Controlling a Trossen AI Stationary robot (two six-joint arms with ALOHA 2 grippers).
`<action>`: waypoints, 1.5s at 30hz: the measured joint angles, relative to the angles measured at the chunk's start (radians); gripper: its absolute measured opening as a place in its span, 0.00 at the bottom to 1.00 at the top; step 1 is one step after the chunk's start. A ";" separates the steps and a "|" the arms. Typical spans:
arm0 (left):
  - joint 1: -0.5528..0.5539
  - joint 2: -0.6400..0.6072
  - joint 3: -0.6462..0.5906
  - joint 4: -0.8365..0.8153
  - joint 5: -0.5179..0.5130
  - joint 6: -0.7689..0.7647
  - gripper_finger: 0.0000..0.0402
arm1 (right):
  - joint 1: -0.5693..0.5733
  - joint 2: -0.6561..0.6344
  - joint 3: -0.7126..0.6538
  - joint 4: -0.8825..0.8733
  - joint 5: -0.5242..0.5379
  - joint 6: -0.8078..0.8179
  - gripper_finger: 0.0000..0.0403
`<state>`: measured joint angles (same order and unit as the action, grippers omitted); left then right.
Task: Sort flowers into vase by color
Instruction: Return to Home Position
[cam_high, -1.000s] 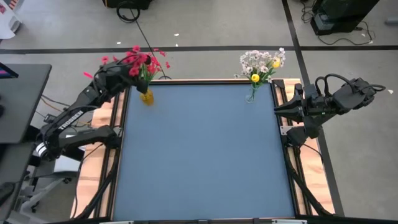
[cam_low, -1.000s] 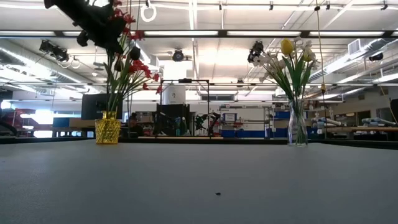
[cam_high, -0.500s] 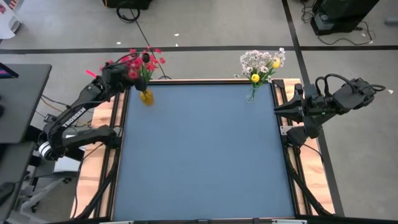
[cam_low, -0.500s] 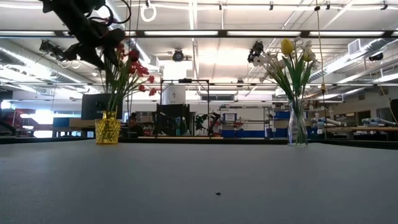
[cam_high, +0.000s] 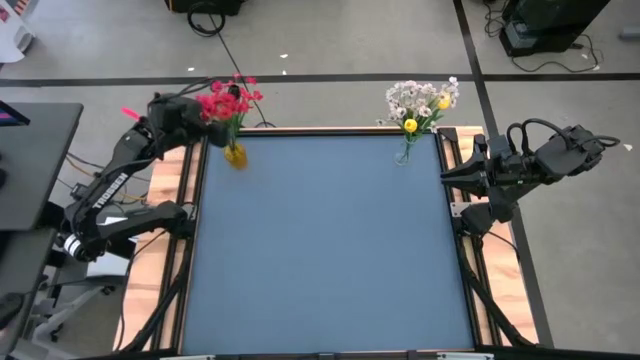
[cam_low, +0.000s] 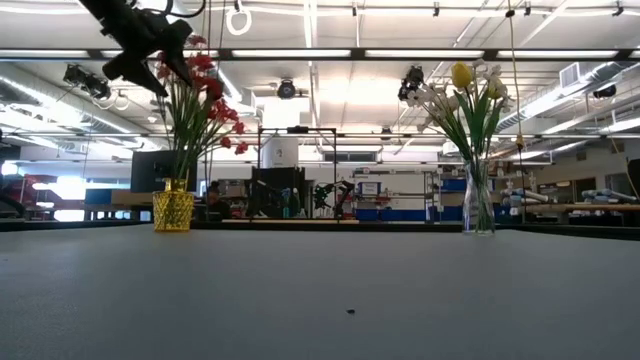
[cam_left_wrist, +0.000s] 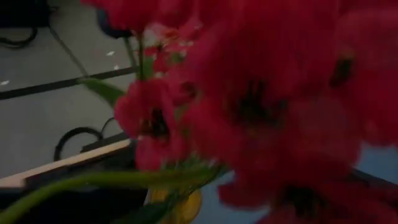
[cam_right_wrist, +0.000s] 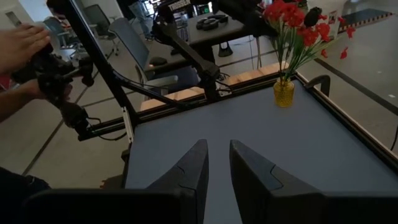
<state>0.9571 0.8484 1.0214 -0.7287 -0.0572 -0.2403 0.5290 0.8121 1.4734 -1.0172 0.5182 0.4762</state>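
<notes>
The red flowers (cam_high: 228, 98) stand with their stems in a gold vase (cam_high: 235, 155) at the table's far left corner; in the low view the red blossoms (cam_low: 205, 95) rise above that gold vase (cam_low: 173, 210). My left gripper (cam_high: 198, 108) hovers open at blossom height just left of them, fingers spread in the low view (cam_low: 150, 62); whether it brushes a blossom I cannot tell. White and yellow flowers (cam_high: 420, 103) stand in a clear glass vase (cam_low: 478, 200) at the far right. My right gripper (cam_right_wrist: 217, 168) waits by the table's right edge, fingers slightly apart, empty.
The blue-grey table top (cam_high: 320, 250) lies bare between the two vases. Wooden rails (cam_high: 455, 170) run along both sides. In the right wrist view a person's hands (cam_right_wrist: 25, 46) hold a device beyond the table's left side.
My left gripper has opened and let go of the red flowers, then drawn back toward the table's left edge. The red spray, which leaned right under the hold, now stands more upright and closer together in the gold vase.
</notes>
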 joint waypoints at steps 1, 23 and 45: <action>0.005 0.001 0.012 -0.026 0.000 0.011 0.84 | 0.000 0.000 0.000 0.000 0.000 0.000 0.19; 0.002 -0.004 0.337 -0.628 0.132 0.084 0.84 | 0.000 0.000 0.000 0.000 0.000 0.000 0.19; -0.580 -0.099 0.181 0.110 0.340 -0.037 0.72 | 0.000 0.000 0.000 0.000 0.000 0.000 0.19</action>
<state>0.3769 0.7490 1.2023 -0.6185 0.2829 -0.2771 0.5293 0.8121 1.4734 -1.0172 0.5182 0.4761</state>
